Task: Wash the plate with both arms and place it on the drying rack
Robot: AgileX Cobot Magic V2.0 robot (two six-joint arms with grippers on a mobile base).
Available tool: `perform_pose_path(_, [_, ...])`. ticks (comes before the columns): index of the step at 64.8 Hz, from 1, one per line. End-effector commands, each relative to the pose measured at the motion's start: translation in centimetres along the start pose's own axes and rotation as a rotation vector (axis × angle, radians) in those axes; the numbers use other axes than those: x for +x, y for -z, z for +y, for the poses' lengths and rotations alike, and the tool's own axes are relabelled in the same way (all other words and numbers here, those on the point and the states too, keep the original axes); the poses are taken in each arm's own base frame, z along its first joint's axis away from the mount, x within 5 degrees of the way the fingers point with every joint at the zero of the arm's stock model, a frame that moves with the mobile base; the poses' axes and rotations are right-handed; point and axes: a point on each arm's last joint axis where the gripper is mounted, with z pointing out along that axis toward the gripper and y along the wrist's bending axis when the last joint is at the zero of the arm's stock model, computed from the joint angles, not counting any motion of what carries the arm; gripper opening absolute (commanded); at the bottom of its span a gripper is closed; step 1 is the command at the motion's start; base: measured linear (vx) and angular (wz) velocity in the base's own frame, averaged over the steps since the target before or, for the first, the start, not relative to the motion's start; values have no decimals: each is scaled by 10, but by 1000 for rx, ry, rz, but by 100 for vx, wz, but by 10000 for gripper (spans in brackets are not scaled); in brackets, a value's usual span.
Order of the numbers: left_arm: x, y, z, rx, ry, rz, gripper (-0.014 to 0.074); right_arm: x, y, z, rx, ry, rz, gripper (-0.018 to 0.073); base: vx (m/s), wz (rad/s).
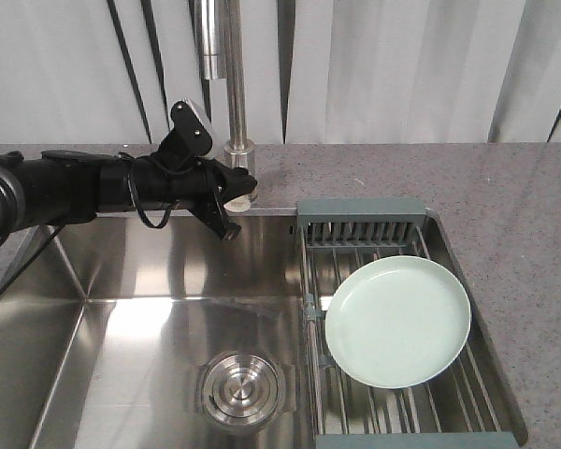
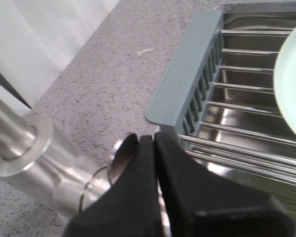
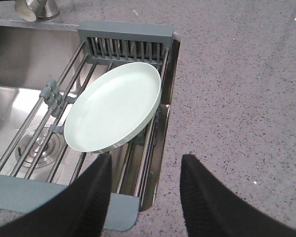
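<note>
plate: round pale mint-green matte plate (image 1: 397, 321) with low raised rim, plain, leaning at a tilt on the rack rods; the left wrist view catches only its edge (image 2: 292, 94).
rack: rectangular drying rack of parallel metal rods with grey-green frame (image 1: 360, 210), slotted end section toward the wall, spans the right side of the sink.
sink: brushed stainless steel basin (image 1: 150, 309), reflective; round steel drain (image 1: 242, 387) in the floor.
left gripper: black fingers (image 2: 155, 163) pressed together, nothing between them, beside the chrome faucet base (image 1: 238, 150); in the front view its tip (image 1: 236, 192) hangs over the sink's back edge.
right gripper: black textured fingers spread apart (image 3: 145, 185), empty, above the rack's near corner; visible only in the right wrist view.
counter: grey speckled stone (image 3: 237, 74).
</note>
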Motion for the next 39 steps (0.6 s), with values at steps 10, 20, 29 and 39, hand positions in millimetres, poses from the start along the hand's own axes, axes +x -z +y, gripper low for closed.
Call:
perform_pose_path(10, [-43,18,19,-145,5,-94,-7,-13,4,0,4,10,-83,330,0,0])
perform_pose_path(20, [-42,20,25,-219,32,-70,-7,-13,4,0,4,10,-84,330,0,0])
perform_pose_path(29, [-45,23,26,-228,26,-72,-7,-13,4,0,4,10,-84,330,0,0])
perform_pose_path(39, [-61,36,25,-253,5,-102,-7,-13,4,0,4,10,-84,330,0,0])
